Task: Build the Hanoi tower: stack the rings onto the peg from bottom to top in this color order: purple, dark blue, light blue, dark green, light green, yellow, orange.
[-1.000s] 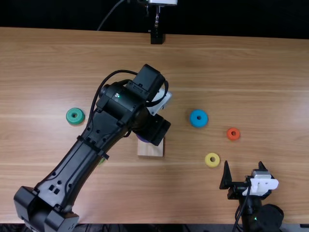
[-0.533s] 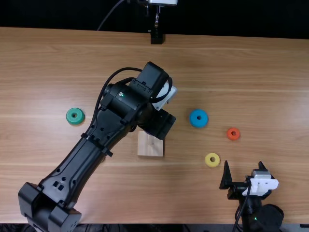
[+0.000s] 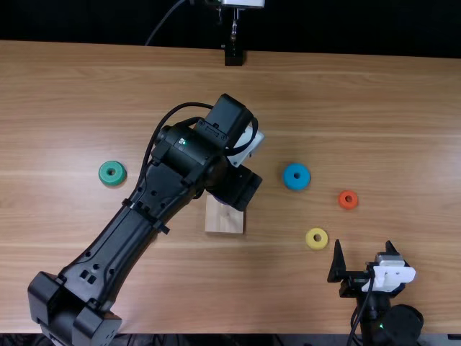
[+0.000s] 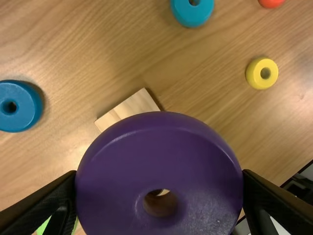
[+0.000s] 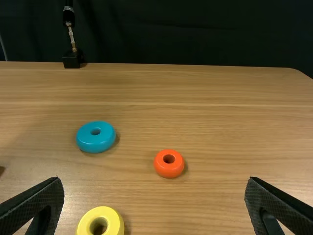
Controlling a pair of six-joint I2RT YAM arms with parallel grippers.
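Purple ring (image 4: 159, 169), closest to the left wrist camera: clamped at its rim between the two jaws of the left gripper (image 3: 239, 189), held above the table (image 3: 360, 108), flat face and centre hole toward that camera. Through the hole, a pale sliver.

Toward the near edge, on the right side: right gripper (image 3: 364, 246), jaws spread wide with bare space between. Out past it, to the left: yellow ring (image 3: 310, 244), flat on the tabletop. In the left wrist view, partly behind a jaw: light green ring (image 4: 44, 226).

Level with the yellow ring or slightly farther, near the middle: square wooden base (image 3: 225, 220), partly under the left gripper, and in the left wrist view partly behind the purple ring. Peg hidden; cannot tell about any contact with the ring.

Farther out, on the right: orange ring (image 3: 342, 203). Beyond, nearer the middle: light blue ring (image 3: 289, 180). On the left side, about as far: dark green ring (image 3: 104, 176). In the left wrist view, apart from the base: dark blue ring (image 4: 27, 115).

At the far edge: small black stand (image 3: 234, 55), upright against black cloth (image 5: 186, 34).
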